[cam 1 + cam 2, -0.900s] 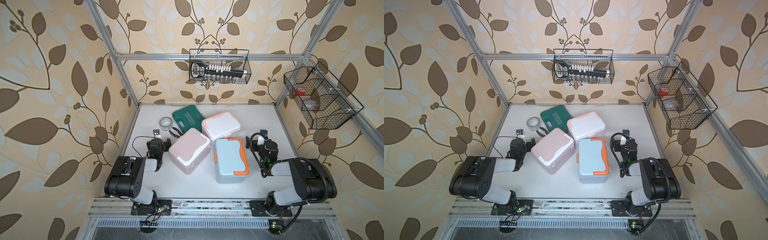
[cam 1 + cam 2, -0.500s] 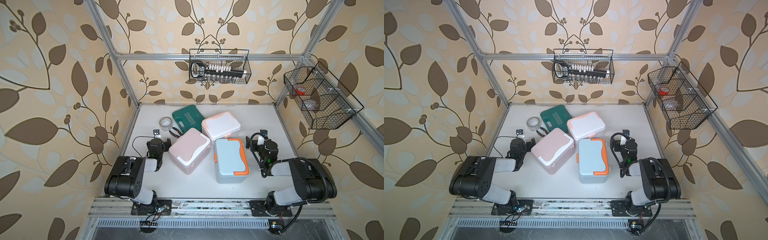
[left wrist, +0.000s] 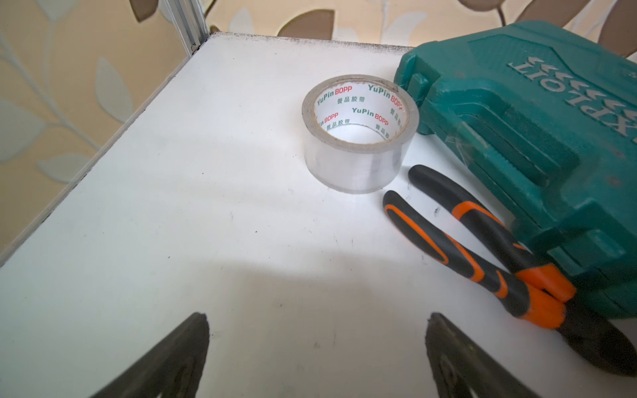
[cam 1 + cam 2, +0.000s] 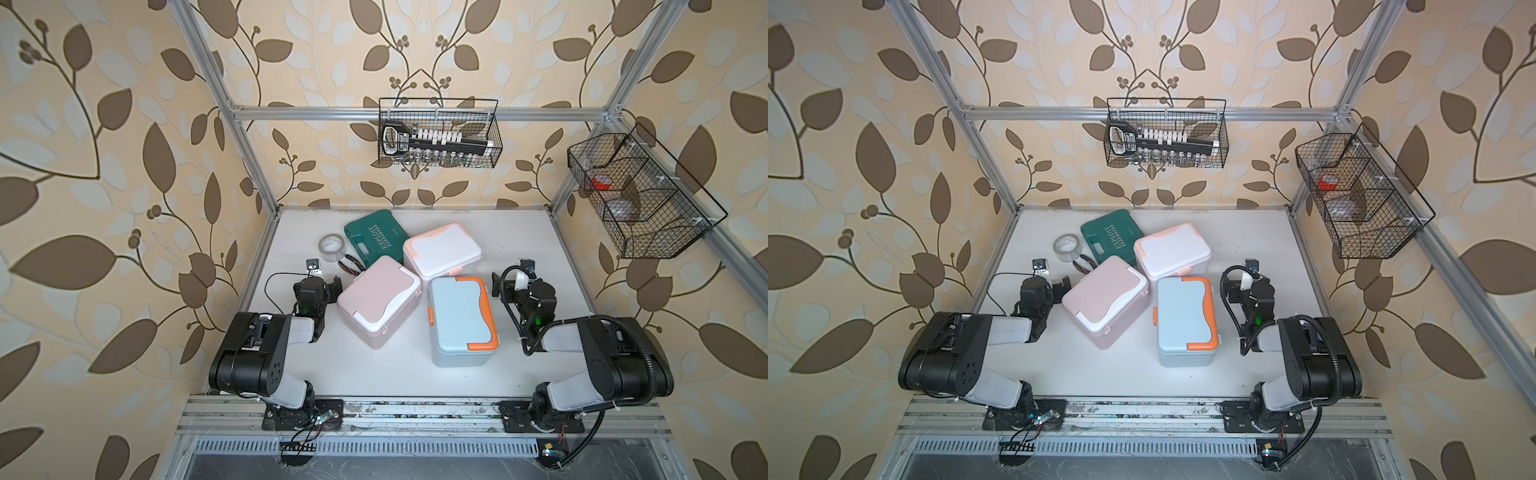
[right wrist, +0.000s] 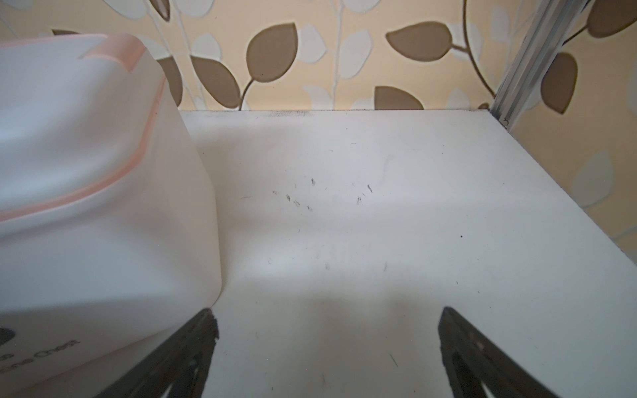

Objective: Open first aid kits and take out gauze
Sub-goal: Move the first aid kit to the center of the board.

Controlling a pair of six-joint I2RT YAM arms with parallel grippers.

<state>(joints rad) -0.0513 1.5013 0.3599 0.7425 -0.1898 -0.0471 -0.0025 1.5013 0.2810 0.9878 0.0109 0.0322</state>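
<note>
the first aid kits (image 4: 376, 305) are packed close together at mid-table, all three lids shut: the pink kit (image 4: 1100, 299), the white kit (image 4: 442, 253) behind it and the blue kit (image 4: 461, 320) beside it. no gauze is seen; it is presumed to be inside. the left gripper (image 3: 317, 320) and the right gripper (image 5: 327, 312) are spread wide and nothing is held; they are set low over the table (image 4: 519, 232), one on each side of the cluster.

a lid swung up could be blocked by a neighbouring kit, or that kit shoved aside. an unbraced kit could be dragged rather than unlatched. the pliers (image 3: 482, 248) and tape roll (image 3: 358, 134) could be knocked by the left arm.

only in the left wrist view are the pliers shown lying against the green case (image 3: 537, 138); no kit is shown there. in the right wrist view the white kit's wall is shown just beside one finger (image 5: 186, 351), which is left unclear in both top views.
</note>
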